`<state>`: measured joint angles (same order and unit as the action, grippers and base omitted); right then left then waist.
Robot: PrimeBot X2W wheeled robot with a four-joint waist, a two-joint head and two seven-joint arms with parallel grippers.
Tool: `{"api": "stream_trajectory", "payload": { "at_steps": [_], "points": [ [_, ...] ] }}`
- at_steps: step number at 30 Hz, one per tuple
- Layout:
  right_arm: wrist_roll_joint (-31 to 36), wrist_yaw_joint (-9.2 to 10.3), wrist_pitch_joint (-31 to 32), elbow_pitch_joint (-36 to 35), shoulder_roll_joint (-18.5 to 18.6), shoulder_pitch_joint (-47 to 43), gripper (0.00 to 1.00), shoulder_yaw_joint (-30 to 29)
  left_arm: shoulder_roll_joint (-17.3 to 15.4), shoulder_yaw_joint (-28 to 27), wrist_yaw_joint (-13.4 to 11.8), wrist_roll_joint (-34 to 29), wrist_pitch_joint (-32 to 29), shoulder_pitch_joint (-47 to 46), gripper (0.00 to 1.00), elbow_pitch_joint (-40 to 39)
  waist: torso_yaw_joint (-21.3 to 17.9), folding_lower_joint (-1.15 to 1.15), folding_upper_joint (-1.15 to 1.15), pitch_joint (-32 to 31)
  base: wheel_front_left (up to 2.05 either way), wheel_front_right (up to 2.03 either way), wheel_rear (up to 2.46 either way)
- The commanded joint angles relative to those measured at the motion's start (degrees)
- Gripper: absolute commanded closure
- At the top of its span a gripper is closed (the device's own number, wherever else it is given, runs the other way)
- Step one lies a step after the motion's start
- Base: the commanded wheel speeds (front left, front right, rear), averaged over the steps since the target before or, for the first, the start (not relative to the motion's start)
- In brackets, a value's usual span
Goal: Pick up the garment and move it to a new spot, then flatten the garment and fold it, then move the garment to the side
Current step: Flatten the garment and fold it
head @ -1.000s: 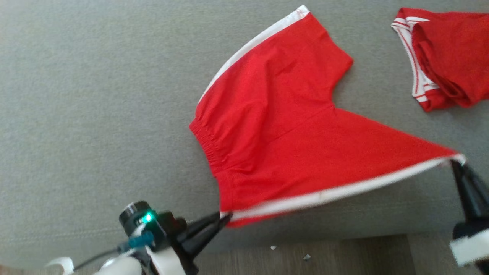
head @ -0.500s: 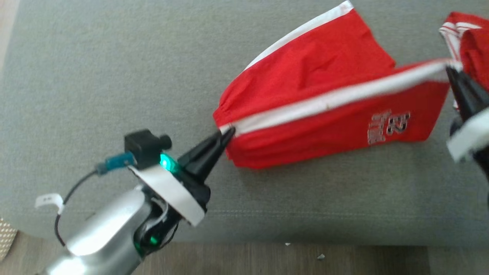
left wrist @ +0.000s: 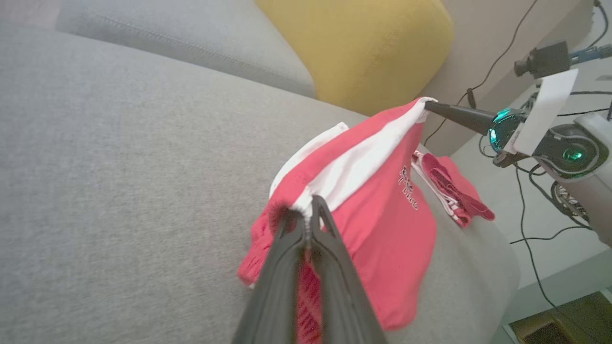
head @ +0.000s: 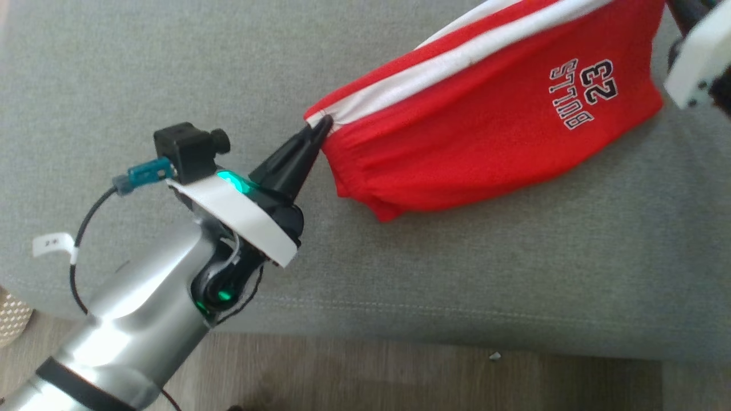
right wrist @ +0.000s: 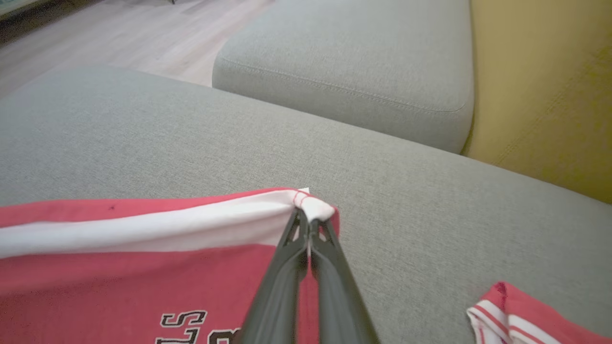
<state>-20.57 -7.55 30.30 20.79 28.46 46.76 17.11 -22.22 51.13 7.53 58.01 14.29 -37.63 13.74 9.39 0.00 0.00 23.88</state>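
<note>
Red shorts (head: 485, 131) pinched at both stripe ends over broad grey cushion (head: 114, 68)

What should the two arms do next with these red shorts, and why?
Probably lower both toward the sofa cushion: left gripper and right gripper pinch the red shorts' white-striped edge aloft, nearly over the other stripe, so the fold isn't laid flat yet.

Bright, soft, even light, faint shadows, slight motion blur, wide-angle bending at wrist-view edges.
</note>
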Motion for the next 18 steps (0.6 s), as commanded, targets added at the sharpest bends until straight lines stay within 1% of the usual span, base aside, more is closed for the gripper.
{"api": "stream_trajectory", "payload": {
  "at_steps": [1,4,6,7,8,9,10,11,12,13,14,15,16,17,18],
  "points": [
    [-0.6,0.06,0.9,0.1,0.9,3.1,1.00,1.8,-1.4,-1.9,0.0,0.7,0.7,-2.8,1.00,0.0,0.7,0.00,0.00,1.6,0.00,0.00,0.00],
    [-0.8,0.06,1.6,4.0,0.5,7.2,1.00,4.4,-0.6,-1.4,0.0,1.5,0.7,-3.9,1.00,2.5,1.2,0.00,0.00,2.6,0.00,0.00,0.00],
    [-1.2,0.06,2.1,6.6,-0.5,9.2,1.00,5.7,0.2,-0.9,0.0,2.5,0.7,-4.3,1.00,4.1,1.4,0.00,0.00,3.0,0.00,0.00,0.00],
    [-1.1,0.06,1.6,7.6,-1.0,10.1,0.83,6.2,0.6,-0.5,0.0,2.9,0.7,-4.5,1.00,4.8,1.5,0.00,0.00,3.1,0.00,0.00,0.00],
    [-1.1,0.06,0.8,8.5,-1.5,10.9,0.58,6.6,1.1,-0.7,0.0,3.2,0.7,-4.6,1.00,5.5,1.6,0.00,0.00,3.3,0.00,0.00,0.00],
    [-1.1,0.06,-0.6,9.5,-2.1,11.5,0.00,6.4,1.6,-0.8,0.0,3.6,0.7,-4.6,0.98,6.2,1.6,0.00,0.00,3.3,0.00,0.00,0.00],
    [-1.2,0.06,-2.3,10.5,-2.8,12.0,0.00,5.7,2.0,-0.7,0.0,3.7,0.7,-4.7,0.67,6.9,1.7,0.00,0.00,3.4,0.00,0.00,0.00],
    [-1.2,0.06,-2.3,10.5,-2.8,12.0,0.00,5.7,2.0,-0.7,0.0,3.7,0.7,-4.7,0.67,6.9,1.7,0.00,0.00,3.4,0.00,0.00,0.00],
    [-1.6,0.06,-3.6,11.6,-3.5,12.1,0.00,5.4,2.4,-0.8,0.0,3.6,0.7,-4.7,0.18,7.5,1.8,0.00,0.00,3.3,0.00,0.00,0.00],
    [-2.1,0.06,-4.9,12.4,-4.2,12.1,0.00,5.1,2.8,-1.3,0.0,3.5,0.7,-4.7,0.00,8.0,1.8,0.00,0.00,3.2,0.00,0.00,0.00],
    [-2.9,0.06,-8.0,13.6,-5.1,11.6,0.00,4.2,3.5,-2.7,0.0,3.0,0.7,-4.0,0.00,8.7,1.7,0.00,0.00,2.6,0.00,0.00,0.00],
    [-2.9,0.06,-8.0,13.6,-5.1,11.6,0.00,4.2,3.5,-2.7,0.0,3.0,0.7,-4.0,0.00,8.7,1.7,0.00,0.00,2.6,0.00,0.00,0.00],
    [-3.1,0.06,-9.5,14.0,-5.3,11.1,0.00,3.7,3.9,-3.6,0.0,2.8,0.7,-3.4,0.00,9.0,1.7,0.00,0.00,2.3,0.00,0.00,0.00],
    [-3.5,0.06,-11.6,15.1,-5.2,9.4,0.00,2.4,4.8,-6.5,-0.1,0.7,0.7,-2.2,0.00,9.0,1.7,0.00,0.00,1.2,0.00,0.00,0.00],
    [-3.6,0.06,-12.2,15.5,-5.0,8.4,0.00,1.9,5.3,-8.4,-0.2,-0.7,0.7,-1.2,0.00,8.8,1.7,0.00,0.00,0.7,0.00,0.00,0.00]
  ]
}}
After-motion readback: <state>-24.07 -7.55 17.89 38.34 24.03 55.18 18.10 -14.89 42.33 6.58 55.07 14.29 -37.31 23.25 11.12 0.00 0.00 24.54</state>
